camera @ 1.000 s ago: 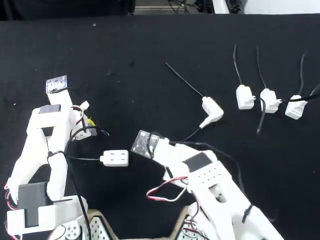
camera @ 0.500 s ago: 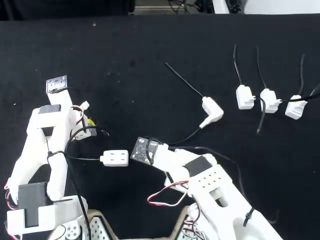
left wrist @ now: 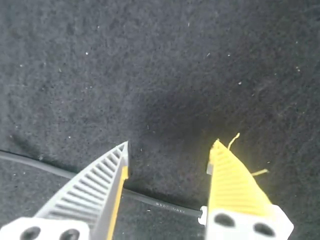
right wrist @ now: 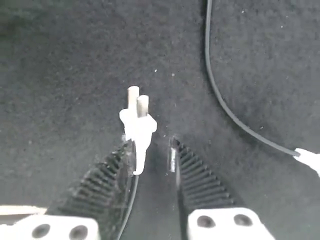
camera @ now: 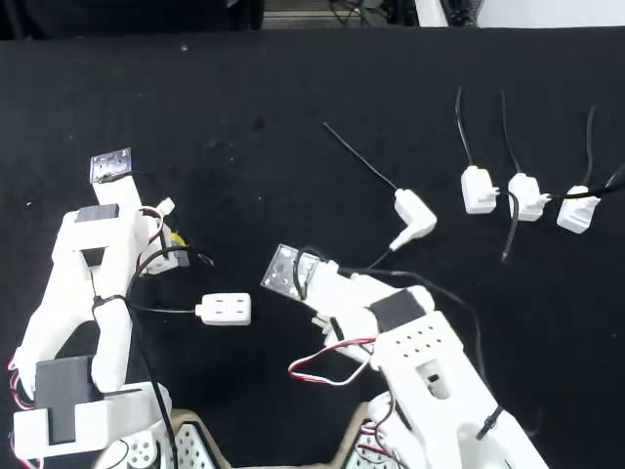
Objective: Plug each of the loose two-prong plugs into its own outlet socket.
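Close up, the right gripper (right wrist: 151, 145) has its fingers a little apart. A white plug (right wrist: 137, 125) leans on one finger, with a gap to the other. The high view adds the white outlet strip (camera: 223, 309) at 8 o'clock on the table (camera: 244, 98), and a row of three plugs (camera: 525, 197) at 3 o'clock. The left gripper (left wrist: 170, 145) is wide apart, with a thin black wire (left wrist: 155, 202) under it.

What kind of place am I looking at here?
Probably a robotics lab test bench: two white robot arms, a black-covered table, loose white plugs and a small outlet block.
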`<state>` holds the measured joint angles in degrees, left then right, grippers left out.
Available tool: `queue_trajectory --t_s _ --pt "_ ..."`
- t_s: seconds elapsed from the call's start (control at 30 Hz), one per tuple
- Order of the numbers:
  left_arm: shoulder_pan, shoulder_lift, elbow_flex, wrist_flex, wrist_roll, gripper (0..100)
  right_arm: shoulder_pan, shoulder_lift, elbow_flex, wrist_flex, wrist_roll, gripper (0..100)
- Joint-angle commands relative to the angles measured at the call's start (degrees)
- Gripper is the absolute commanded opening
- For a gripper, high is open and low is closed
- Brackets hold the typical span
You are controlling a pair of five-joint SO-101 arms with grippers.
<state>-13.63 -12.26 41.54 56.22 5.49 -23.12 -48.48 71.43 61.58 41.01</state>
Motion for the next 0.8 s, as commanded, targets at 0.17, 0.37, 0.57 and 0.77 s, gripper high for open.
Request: queue_trajectory --t_s 0.17,0.37,0.57,0.77 --pt "-0.57 -2.55 -0.13 0.18 0.53 26 -2.64 -1.63 4.44 -4.13 -1.23 10.0" --pt "-0.66 -2.55 -0.13 0.18 0.53 26 -2.81 -1.54 7.25 -8.70 -1.05 10.0" --pt "-0.66 -2.55 -0.13 0.26 0.53 26 -2.73 -1.54 7.25 -8.88 -0.97 10.0" --pt "-0.48 -2.55 -0.31 1.58 0.53 26 -2.73 -1.45 7.34 -9.85 -0.88 10.0"
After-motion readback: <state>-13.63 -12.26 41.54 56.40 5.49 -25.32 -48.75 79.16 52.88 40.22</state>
